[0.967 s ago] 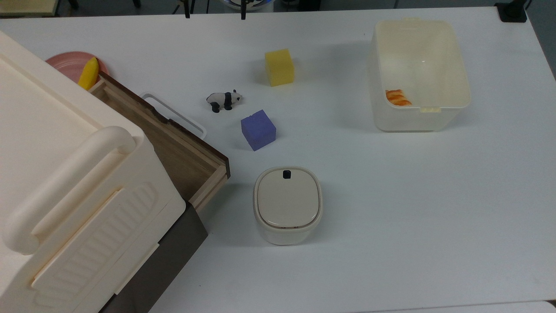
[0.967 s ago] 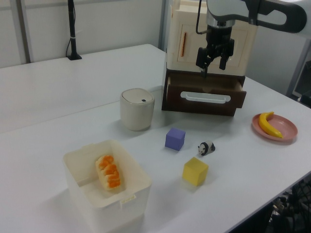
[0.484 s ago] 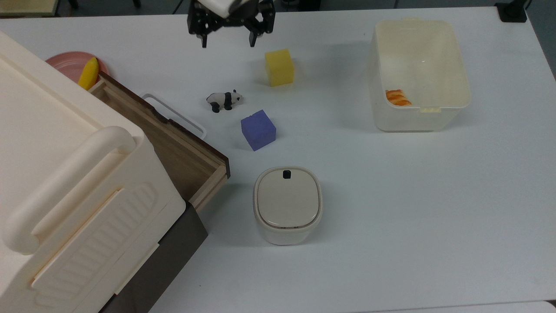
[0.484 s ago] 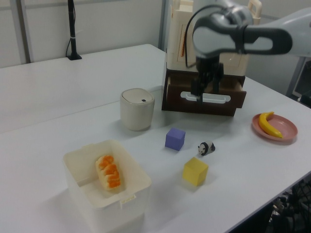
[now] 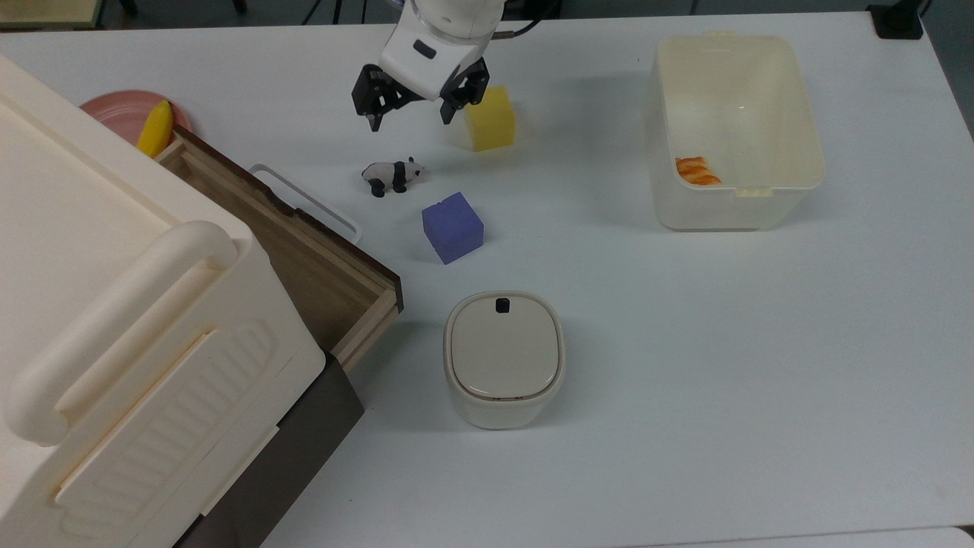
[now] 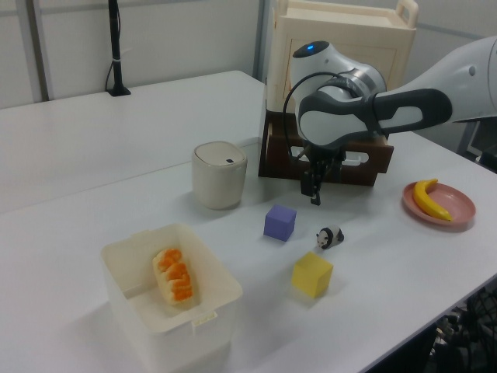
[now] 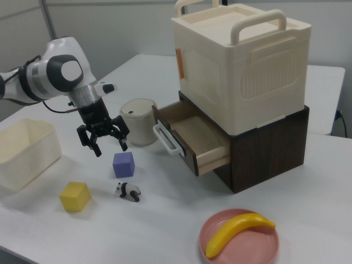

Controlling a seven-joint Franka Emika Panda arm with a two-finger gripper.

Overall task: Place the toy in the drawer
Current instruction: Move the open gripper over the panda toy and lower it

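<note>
The toy (image 5: 392,176), a small black-and-white panda, stands on the white table between the yellow cube (image 5: 490,118) and the purple cube (image 5: 452,227). It also shows in the left view (image 6: 330,236) and the right view (image 7: 128,191). The drawer (image 5: 304,259) is pulled out of the cream cabinet, its wood-grain inside bare and its white loop handle (image 5: 304,199) facing the toy. My gripper (image 5: 409,122) hangs open above the table, just beyond the toy toward the top view's upper edge, fingers pointing down, nothing between them. In the right view the gripper (image 7: 111,149) hovers above the purple cube (image 7: 124,164).
A lidded cream canister (image 5: 504,358) stands near the drawer's corner. A translucent bin (image 5: 734,190) holding an orange item sits at the top view's right. A pink plate (image 5: 114,106) with a banana (image 5: 155,128) lies beside the cabinet (image 7: 242,71).
My gripper has dropped almost straight down, toward the toy. It stays open. The toy and cubes have not moved.
</note>
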